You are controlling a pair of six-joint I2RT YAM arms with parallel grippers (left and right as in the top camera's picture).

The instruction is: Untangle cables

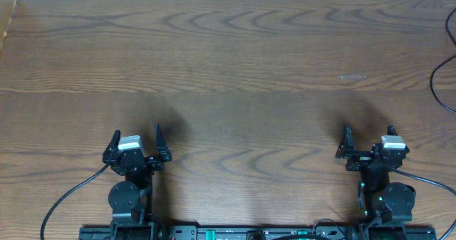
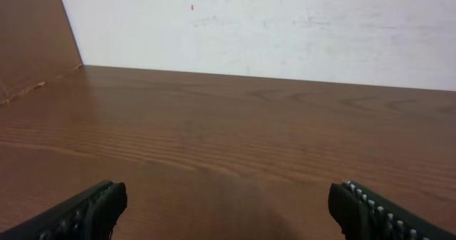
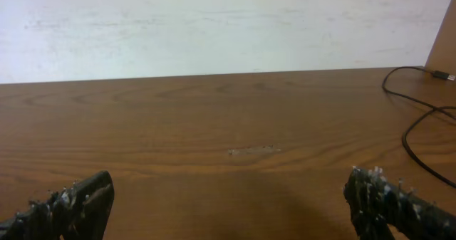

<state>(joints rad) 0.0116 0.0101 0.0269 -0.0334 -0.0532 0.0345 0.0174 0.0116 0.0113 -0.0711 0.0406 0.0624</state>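
Note:
No coil of white and black cables shows in any view. One thin black cord [image 1: 436,83] lies at the table's right edge and runs out of frame. In the right wrist view [image 3: 417,119] it curves along the far right and ends in a small plug near the corner. My left gripper [image 1: 137,134] is open and empty near the front edge on the left, with only bare wood between its fingers in the left wrist view [image 2: 228,197]. My right gripper [image 1: 368,133] is open and empty near the front edge on the right, as the right wrist view [image 3: 229,186] also shows.
The brown wooden table [image 1: 228,69] meets a white wall at the back. A brown side panel [image 2: 32,40] stands at the far left. A pale scuff [image 1: 351,76] marks the wood ahead of my right gripper. Thick black arm cables [image 1: 71,194] trail at the front.

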